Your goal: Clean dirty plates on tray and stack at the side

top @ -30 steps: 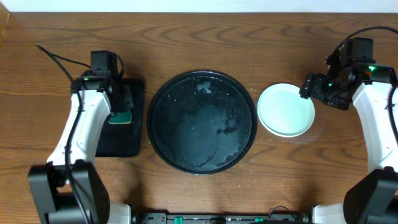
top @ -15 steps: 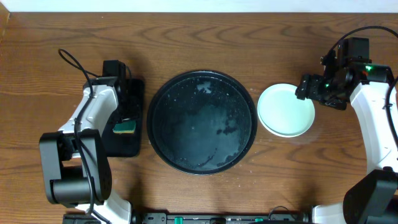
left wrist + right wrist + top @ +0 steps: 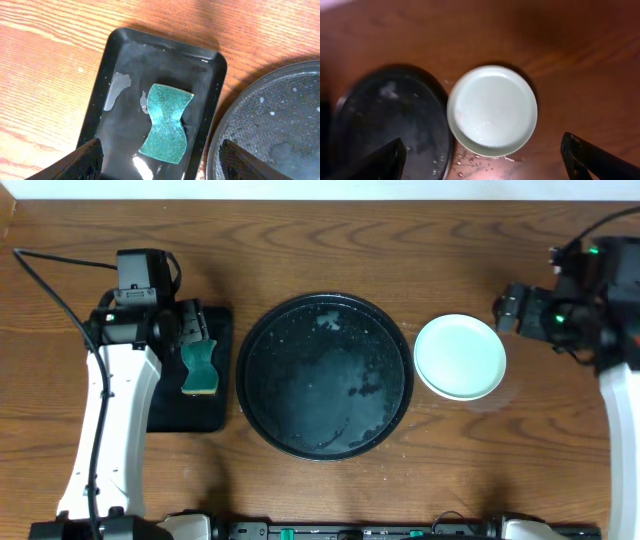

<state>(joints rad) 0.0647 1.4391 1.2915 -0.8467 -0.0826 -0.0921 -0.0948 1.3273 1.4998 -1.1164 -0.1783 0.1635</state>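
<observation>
The tray (image 3: 325, 375) in the middle of the worktop holds only wet smears, and the plates (image 3: 460, 357) sit just beside it toward the right edge, so the task looks done bar drawing both arms clear. The left gripper (image 3: 161, 156) hangs open over the sponge (image 3: 165, 122) near the left edge, the right gripper (image 3: 482, 150) open above the plates. Only the top mint plate shows; any beneath are hidden.

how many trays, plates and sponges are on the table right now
trays: 2, the round black tray and the rectangular black tray
plates: 1 showing, the pale mint plate
sponges: 1, the green sponge
total: 4
</observation>
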